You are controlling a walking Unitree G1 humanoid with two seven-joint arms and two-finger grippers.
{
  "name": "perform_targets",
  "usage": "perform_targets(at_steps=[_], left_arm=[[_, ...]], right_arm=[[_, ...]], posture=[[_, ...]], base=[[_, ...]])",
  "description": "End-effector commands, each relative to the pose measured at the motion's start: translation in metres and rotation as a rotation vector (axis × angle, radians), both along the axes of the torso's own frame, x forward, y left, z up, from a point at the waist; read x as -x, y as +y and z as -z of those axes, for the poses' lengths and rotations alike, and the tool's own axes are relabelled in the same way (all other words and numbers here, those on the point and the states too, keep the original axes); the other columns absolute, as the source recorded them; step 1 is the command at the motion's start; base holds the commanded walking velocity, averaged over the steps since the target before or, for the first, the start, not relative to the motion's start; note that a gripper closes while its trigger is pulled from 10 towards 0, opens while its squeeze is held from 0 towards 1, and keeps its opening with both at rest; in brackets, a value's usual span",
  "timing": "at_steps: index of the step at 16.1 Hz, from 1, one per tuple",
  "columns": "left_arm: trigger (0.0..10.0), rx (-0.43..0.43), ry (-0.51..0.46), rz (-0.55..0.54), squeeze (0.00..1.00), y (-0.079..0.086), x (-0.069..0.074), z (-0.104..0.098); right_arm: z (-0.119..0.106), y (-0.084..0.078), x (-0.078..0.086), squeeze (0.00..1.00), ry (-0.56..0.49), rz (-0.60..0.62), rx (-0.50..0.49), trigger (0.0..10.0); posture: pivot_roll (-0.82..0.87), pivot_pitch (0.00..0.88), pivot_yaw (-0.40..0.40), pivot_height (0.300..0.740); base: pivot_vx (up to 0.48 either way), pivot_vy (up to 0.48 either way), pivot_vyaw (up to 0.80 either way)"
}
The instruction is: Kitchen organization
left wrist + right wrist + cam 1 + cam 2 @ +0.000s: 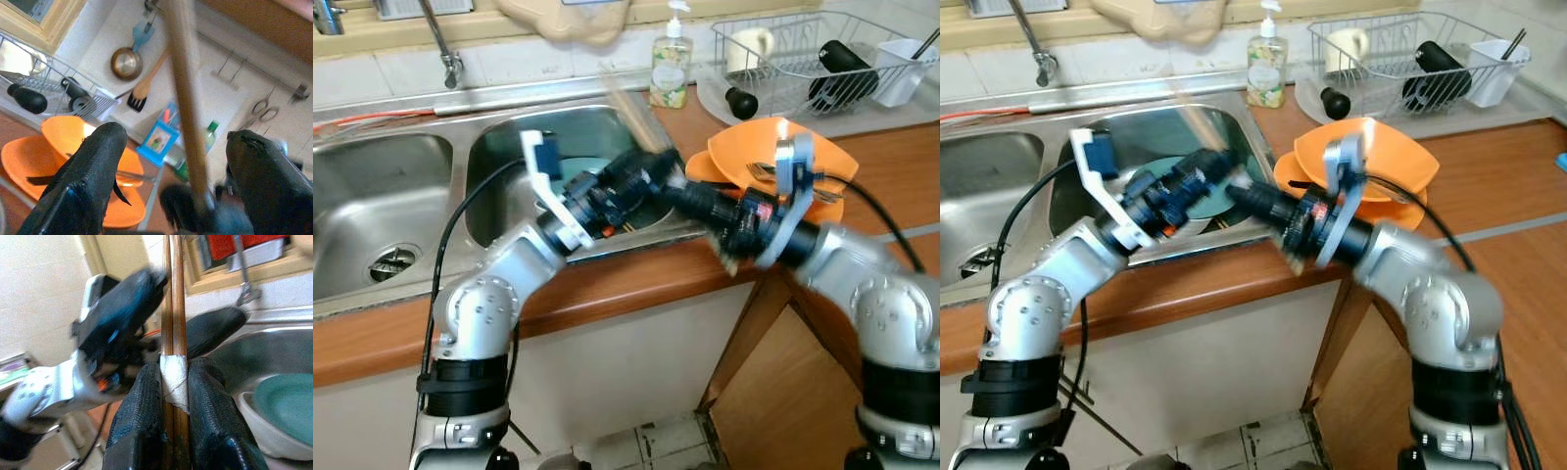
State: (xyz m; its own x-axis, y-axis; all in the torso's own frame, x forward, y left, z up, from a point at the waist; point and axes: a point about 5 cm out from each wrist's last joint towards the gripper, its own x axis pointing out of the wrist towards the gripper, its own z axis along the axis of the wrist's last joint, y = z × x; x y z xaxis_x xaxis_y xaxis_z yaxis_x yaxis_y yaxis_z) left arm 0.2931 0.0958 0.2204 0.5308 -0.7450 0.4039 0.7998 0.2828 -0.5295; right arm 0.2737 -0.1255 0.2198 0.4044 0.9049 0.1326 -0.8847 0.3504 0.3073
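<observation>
A pair of wooden chopsticks, bound with white tape, slants, its top to the left, over the right sink basin's front edge. My right gripper is shut on them at the tape. My left gripper is open, one finger on each side of the chopsticks and neither pressing them. The two grippers meet tip to tip above the counter edge, the left gripper on the left and the right gripper on the right. The chopsticks look blurred in the eye views.
A teal plate and a white bowl lie in the right basin. Orange plates with cutlery sit on the wooden counter behind my right arm. Behind them are a dish rack, a soap bottle and a faucet.
</observation>
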Motion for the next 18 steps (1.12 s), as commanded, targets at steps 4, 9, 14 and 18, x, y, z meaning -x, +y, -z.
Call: perform_targets(at_steps=[4,9,14,18], left_arm=[[0.0,0.14,-0.004,0.13,0.0,0.004,0.007,-0.01],[0.0,0.124,0.021,0.207,0.0,0.002,0.014,-0.005],[0.0,0.107,0.024,0.217,0.0,0.003,0.012,-0.004],[0.0,0.082,0.034,0.179,0.0,0.004,0.009,-0.001]], right_arm=[[0.0,0.004,0.008,0.0,-0.003,-0.048,-0.005,0.0],[-0.002,0.004,0.011,0.0,-0.004,-0.067,-0.032,0.0],[-0.003,0.003,0.01,0.0,-0.012,-0.051,-0.034,0.0],[-0.004,0.002,0.008,0.0,-0.024,-0.039,-0.021,0.0]], posture=[[-0.09,0.0,0.09,0.74],[-0.1,0.0,0.103,0.74],[-0.1,0.0,0.11,0.74],[-0.1,0.0,0.107,0.74]], base=[[0.0,0.0,0.0],[0.0,0.0,0.0],[0.0,0.0,0.0],[0.0,0.0,0.0]])
